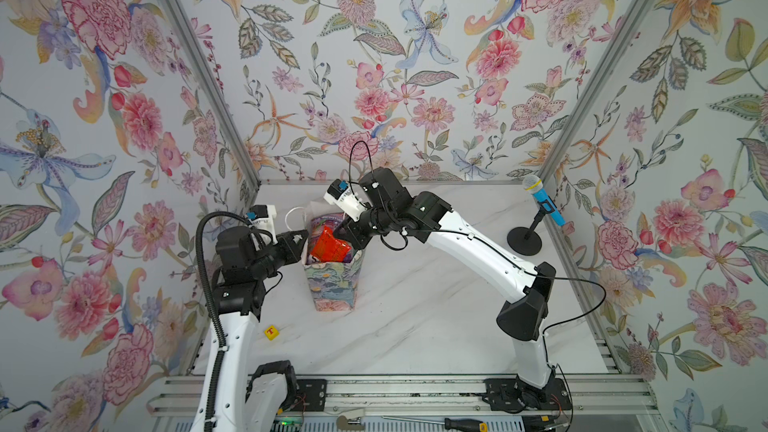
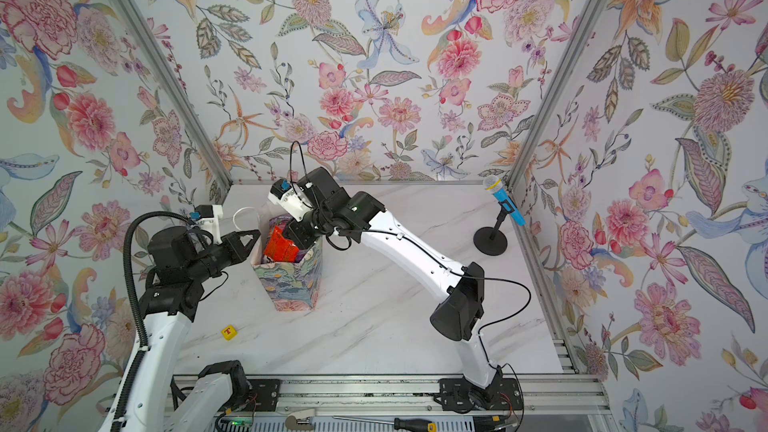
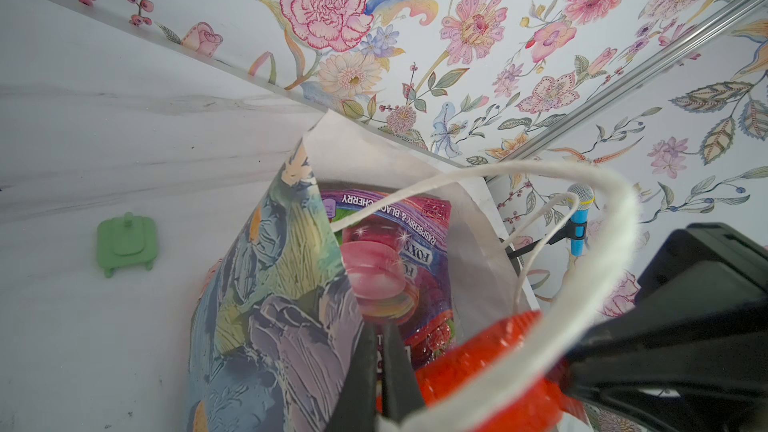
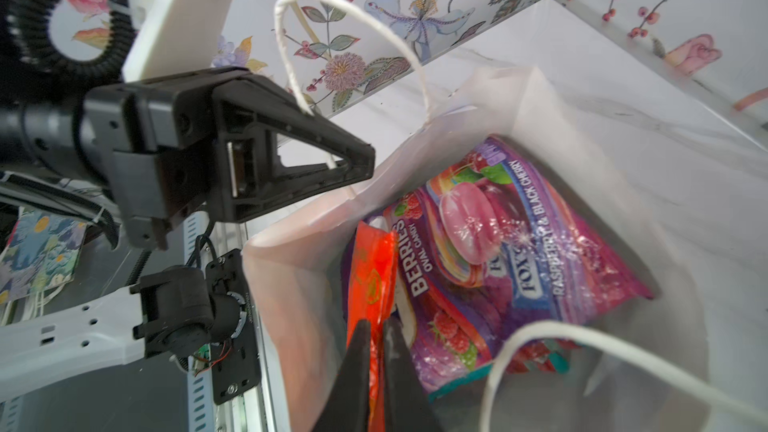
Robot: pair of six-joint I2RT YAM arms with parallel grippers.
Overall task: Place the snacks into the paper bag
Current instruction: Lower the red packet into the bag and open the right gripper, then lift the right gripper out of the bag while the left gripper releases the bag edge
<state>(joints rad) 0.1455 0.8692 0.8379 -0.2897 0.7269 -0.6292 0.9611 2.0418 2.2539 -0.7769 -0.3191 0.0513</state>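
Both closed: right hand (image 4: 376, 326) pinching small red-orange glossy sachet (image 4: 370, 268) partway inside upright flower-printed paper bag (image 1: 332, 288), nine o'clock on surface (image 1: 415, 326); left hand (image 3: 379, 330) clamping bag rim. Drop-in step; next, release, withdraw upward.

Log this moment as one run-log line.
left gripper: shut on paper bag rim | right gripper: pinching red sachet in bag | purple packet: inside

The bag (image 1: 332, 284) is painted in blue, green and lilac strokes, white inside. The sachet (image 1: 330, 245) is red-orange, the packet (image 4: 519, 251) purple and pink. The table (image 1: 415, 317) is white, grey-veined; the cube (image 1: 272, 332) yellow, lettered red; the microphone (image 1: 546, 203) blue.
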